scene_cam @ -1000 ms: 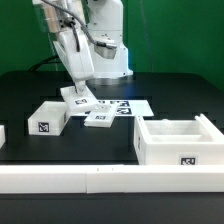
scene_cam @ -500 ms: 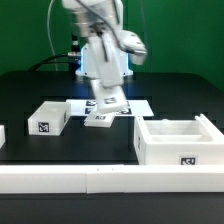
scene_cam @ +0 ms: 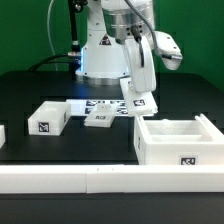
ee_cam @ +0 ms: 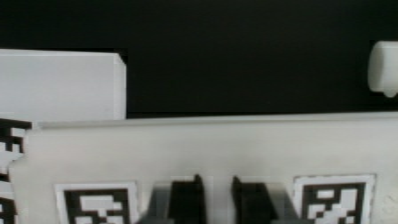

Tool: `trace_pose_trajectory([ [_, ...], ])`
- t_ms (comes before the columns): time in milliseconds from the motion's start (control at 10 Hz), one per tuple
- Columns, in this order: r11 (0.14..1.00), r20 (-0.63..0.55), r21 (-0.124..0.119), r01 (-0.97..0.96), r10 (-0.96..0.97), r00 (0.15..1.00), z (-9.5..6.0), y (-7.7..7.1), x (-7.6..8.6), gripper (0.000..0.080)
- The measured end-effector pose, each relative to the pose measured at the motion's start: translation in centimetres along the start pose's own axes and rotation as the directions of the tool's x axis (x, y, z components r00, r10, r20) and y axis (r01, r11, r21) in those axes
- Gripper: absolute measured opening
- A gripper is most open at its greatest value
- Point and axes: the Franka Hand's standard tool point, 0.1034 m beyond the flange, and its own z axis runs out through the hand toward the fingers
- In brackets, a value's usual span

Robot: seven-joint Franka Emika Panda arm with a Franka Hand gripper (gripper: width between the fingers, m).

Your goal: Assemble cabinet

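Gripper (scene_cam: pixel 138 94): mine, clamped on a small flat white tagged panel (scene_cam: pixel 141 103), held off the desk (scene_cam: pixel 30 92), near the cabinet (scene_cam: pixel 160 150).

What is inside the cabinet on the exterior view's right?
Only bare white inner walls show in the open-topped cabinet; nothing visible lies inside. Its front wall hides the lower part of the inside. The tool holds a tagged panel outside it.

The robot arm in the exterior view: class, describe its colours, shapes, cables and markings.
The arm is glossy white, with bulky rounded segments and darker joint seams. Black cables hang behind it. The gripper ends in two dark fingers. A black warning triangle is visible on the white base.
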Motion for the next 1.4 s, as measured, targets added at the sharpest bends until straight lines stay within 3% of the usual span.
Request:
trace_pose_trajectory([
  [100, 1.000, -0.001, -0.001, 0.000, 0.000, 1.000, 0.0, 0.0, 0.0, 0.0064],
  [200, 0.999, 0.003, -0.034, -0.017, 0.018, 1.000, 0.0, 0.5, -0.4, 0.0064],
  [300, 0.995, 0.006, -0.095, -0.023, 0.023, 1.000, -0.3, 1.0, -1.4, 0.0064],
  [600, 0.987, -0.004, -0.157, -0.040, 0.040, 0.999, 0.2, 0.7, -4.0, 0.0064],
  [1100, 0.987, -0.008, -0.152, -0.043, 0.042, 0.999, 0.3, 0.5, -4.4, 0.0064],
  [1300, 0.989, -0.012, -0.139, -0.042, 0.041, 0.999, 0.3, 0.3, -4.3, 0.0064],
  [1400, 0.993, -0.021, -0.110, -0.041, 0.039, 0.999, 0.3, -0.1, -4.1, 0.0064],
])
